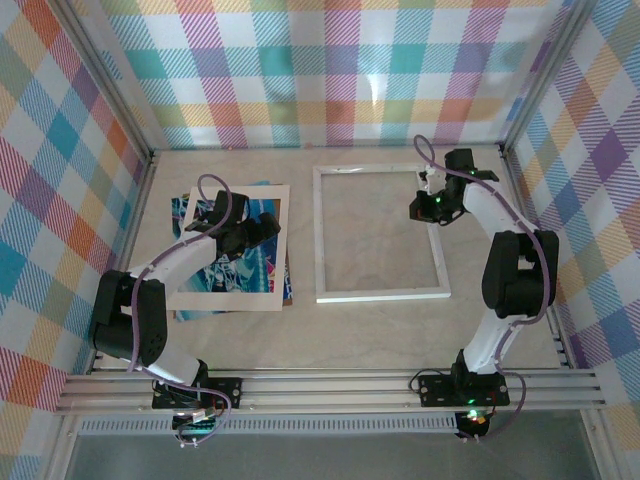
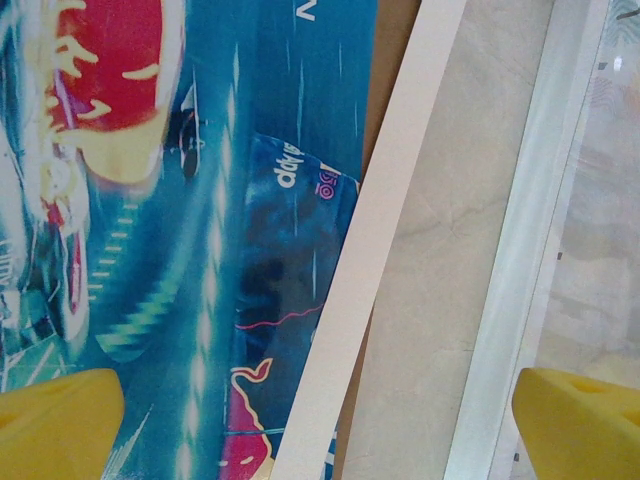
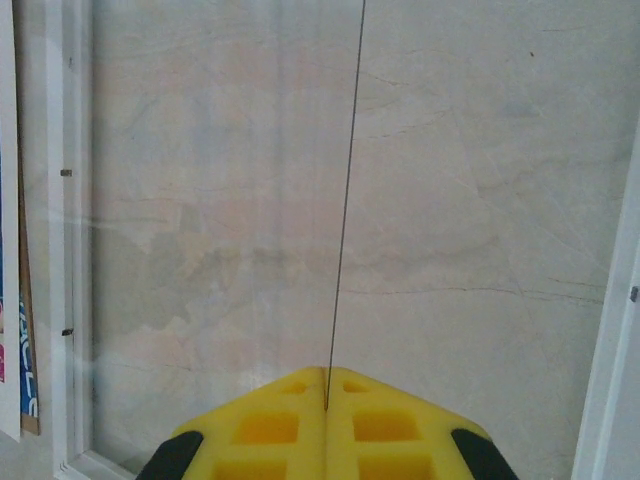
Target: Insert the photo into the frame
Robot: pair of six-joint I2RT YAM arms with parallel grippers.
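Left arm: base at the near edge, elbow folded back toward the left wall, forearm reaching in over the paper stack. Left gripper hangs over the stack with jaws spread wide, nothing between them. In the left wrist view its yellow fingertips sit at the two bottom corners, one over the print and one over the frame's left rail.

Photo lies flat at the left of the table, under the cream mat, showing through the mat's window. The gripper hides part of it. Up close the photo is blue and teal with red patches, cut off on three sides. A sliver of brown board peeks from under the mat; its extent is hidden.

Frame lies flat just right of the stack, apart from it and empty, with bare table seen through the pane.

Right arm: upright column, elbow high, forearm angled in. Right gripper is above the frame's right side, fingers pressed together on the edge of a thin clear sheet. A thin dark line runs up from their seam; it's the sheet's edge.
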